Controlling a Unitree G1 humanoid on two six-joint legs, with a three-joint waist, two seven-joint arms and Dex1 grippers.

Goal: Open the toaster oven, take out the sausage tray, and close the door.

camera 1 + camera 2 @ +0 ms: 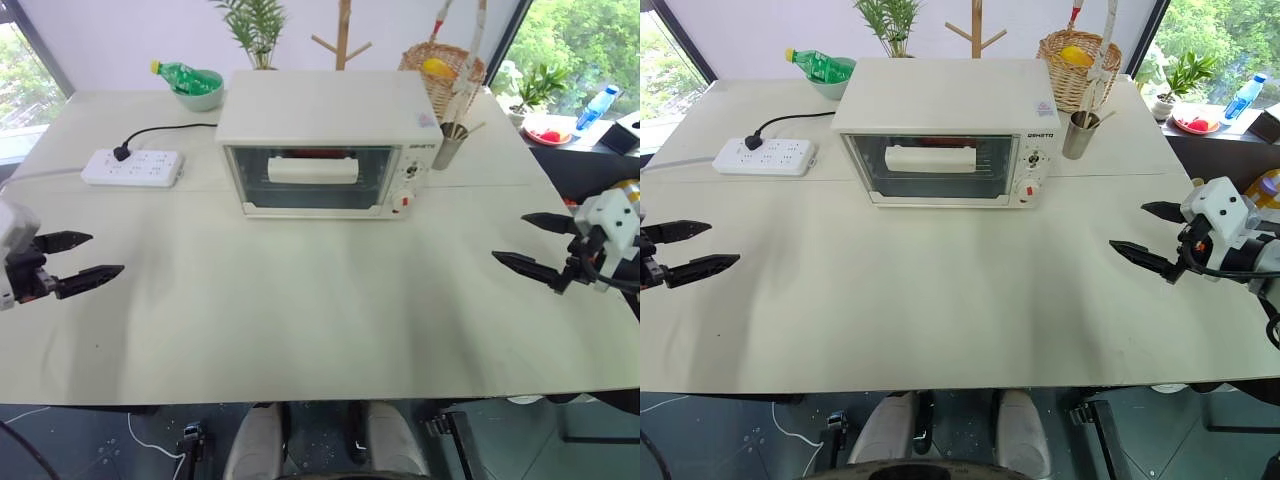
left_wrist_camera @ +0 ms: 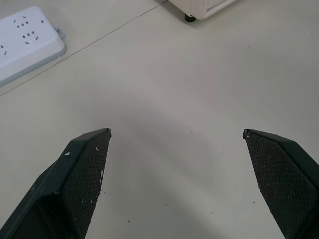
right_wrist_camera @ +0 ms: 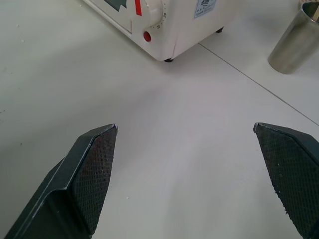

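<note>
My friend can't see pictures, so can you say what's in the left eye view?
A cream-white toaster oven sits shut at the far middle of a pale table, with both open grippers, left and right, apart from it. A white power strip lies to its left, a metal cup to its right.

A wide cream-white desk (image 1: 300,320) takes up most of the room in view, with a thin seam running across its top. Behind the desk stands a plain white wall (image 1: 120,40). To the left of the desk a window (image 1: 25,80) with a dark frame shows green trees, and to the right of the desk another window (image 1: 1210,40) shows more greenery in bright daylight. A potted plant (image 1: 255,30) and a wooden coat stand (image 1: 343,35) rise just behind the desk's far edge. Below the desk's near edge the floor (image 1: 80,440) is dark grey, with a white cable lying on it.
</note>
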